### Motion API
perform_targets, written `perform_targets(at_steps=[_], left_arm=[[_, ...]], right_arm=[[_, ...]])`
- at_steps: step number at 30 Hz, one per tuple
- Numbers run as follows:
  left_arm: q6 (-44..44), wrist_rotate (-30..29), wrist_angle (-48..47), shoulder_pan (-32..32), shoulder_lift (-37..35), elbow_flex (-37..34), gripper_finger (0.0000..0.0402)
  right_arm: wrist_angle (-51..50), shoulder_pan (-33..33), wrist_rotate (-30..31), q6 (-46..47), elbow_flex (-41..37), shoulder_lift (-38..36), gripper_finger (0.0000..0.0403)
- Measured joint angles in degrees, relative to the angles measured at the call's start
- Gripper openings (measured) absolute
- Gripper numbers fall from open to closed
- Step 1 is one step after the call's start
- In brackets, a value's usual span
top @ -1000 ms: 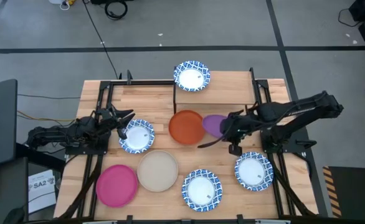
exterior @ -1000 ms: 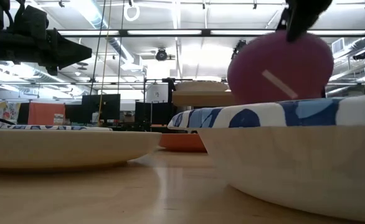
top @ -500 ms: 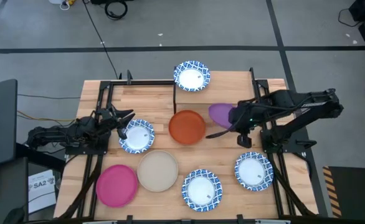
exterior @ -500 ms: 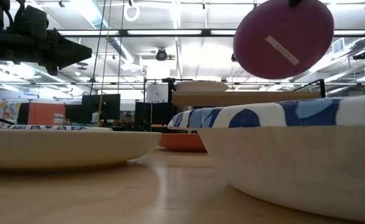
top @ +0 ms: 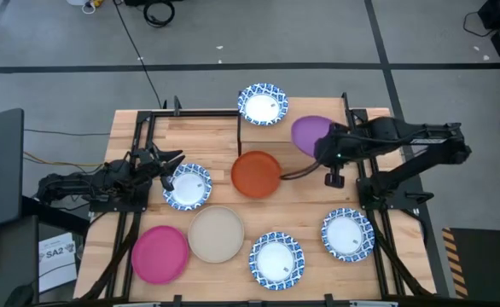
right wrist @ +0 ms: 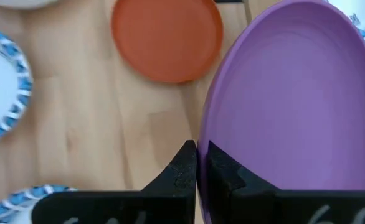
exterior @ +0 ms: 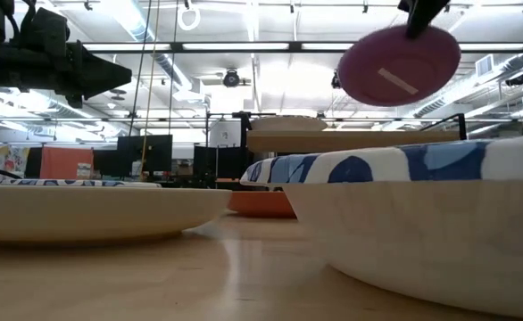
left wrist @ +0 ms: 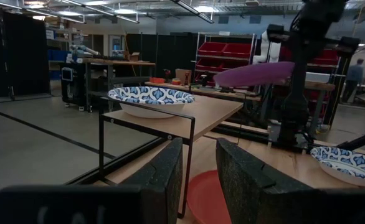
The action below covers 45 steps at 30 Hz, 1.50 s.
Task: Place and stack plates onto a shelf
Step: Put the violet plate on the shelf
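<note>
The purple plate [top: 310, 133] hangs in the air over the right half of the shelf [top: 276, 133], a light-wood board on thin black legs. My right gripper [top: 325, 151] is shut on it. From table height I see the purple plate's underside [exterior: 397, 66] above the shelf [exterior: 333, 140]. One blue-rimmed plate [top: 263, 104] sits on the shelf's far left part. The orange plate [top: 256, 173] lies on the table just in front of the shelf. My left gripper [top: 170, 164] waits open by another blue-rimmed plate [top: 187, 186] at the table's left. My right gripper pinches the purple plate's rim [right wrist: 202, 146] on its near right side, one finger [right wrist: 183, 167] under the plate and the other finger [right wrist: 225, 171] on its upper face. The fingers reach in mostly downward from the table's right. The plate is lifted clear and slightly tilted.
On the near half of the table lie a pink plate [top: 159, 253], a beige plate [top: 217, 233] and two blue-rimmed plates [top: 276, 260] [top: 347, 234]. Black frame rails [top: 144, 128] run along both sides. Bare wood shows between the orange plate and the right rail.
My right gripper has carried the purple plate up from beside the orange plate and toward the table's far edge, until it hangs over the shelf's right half. The plate stood steeply tilted before and is closer to level now. The gripper has stayed shut on it.
</note>
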Motion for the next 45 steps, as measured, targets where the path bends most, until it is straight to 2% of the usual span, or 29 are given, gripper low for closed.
perform_targets(at_steps=[7, 21, 29, 38, 45], left_arm=[[0.0, 0.0, 0.0, 0.0, 0.0, 0.0, 0.0103], [0.0, 0.0, 0.0, 0.0, 0.0, 0.0, 0.0103], [0.0, 0.0, 0.0, 0.0, 0.0, 0.0, 0.0103], [0.0, 0.0, 0.0, 0.0, 0.0, 0.0, 0.0103], [0.0, 0.0, 0.0, 0.0, 0.0, 0.0, 0.0103]], right_arm=[[0.4, -6.0, 2.9, -6.4, -4.3, 0.0, 0.0019], [9.0, -17.2, 2.8, -17.4, -10.0, 0.0, 0.002], [12.9, -23.1, 2.8, -19.5, -13.3, 0.0, 0.0023], [19.8, -27.1, 2.8, -23.1, -18.0, 0.1, 0.0024], [20.7, -28.2, 2.3, -22.9, -18.4, 0.1, 0.0024]])
